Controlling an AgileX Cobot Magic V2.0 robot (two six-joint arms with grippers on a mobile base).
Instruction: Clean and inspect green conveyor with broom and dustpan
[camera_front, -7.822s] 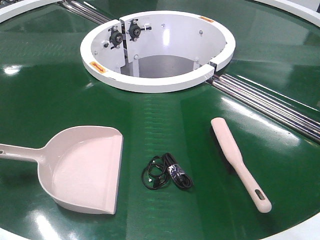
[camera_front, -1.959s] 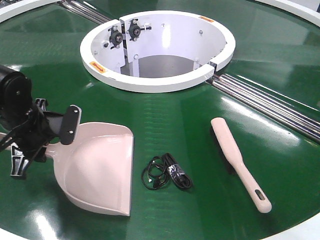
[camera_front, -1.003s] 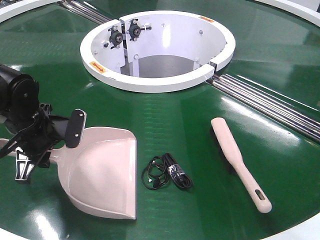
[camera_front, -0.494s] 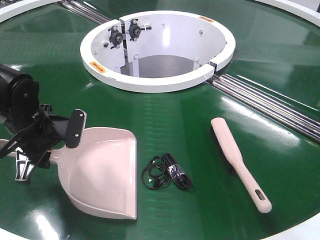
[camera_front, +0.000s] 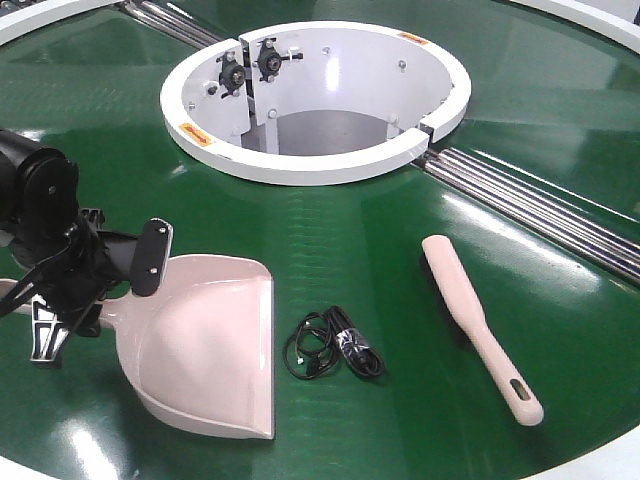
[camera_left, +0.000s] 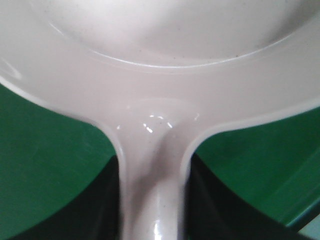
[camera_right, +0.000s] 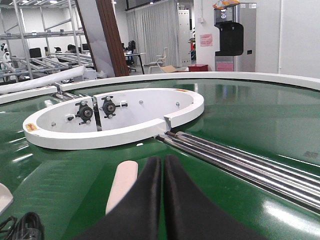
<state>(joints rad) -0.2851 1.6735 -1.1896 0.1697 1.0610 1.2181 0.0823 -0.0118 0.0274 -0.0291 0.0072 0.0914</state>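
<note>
The dustpan (camera_front: 205, 350) lies on the green conveyor (camera_front: 340, 235) at the front left, its mouth facing right. My left gripper (camera_front: 112, 295) is shut on the dustpan handle (camera_left: 152, 200), and its dark fingers (camera_left: 95, 210) press against both sides. The broom (camera_front: 470, 320) lies free on the belt at the front right. In the right wrist view its rounded end (camera_right: 122, 182) shows just left of my right gripper (camera_right: 162, 160). That gripper is shut with nothing in it and hovers above the belt. It is out of the front view.
A coiled black cable (camera_front: 335, 345) lies between dustpan and broom. The white ring opening (camera_front: 300, 160) sits behind them. Silver rails (camera_front: 540, 205) run from the ring to the right. The belt's white outer edge (camera_front: 610, 465) is at the front right.
The left arm came in and took the dustpan handle. It then shifted the dustpan slightly right and turned it. Nothing has moved in the last half second.
</note>
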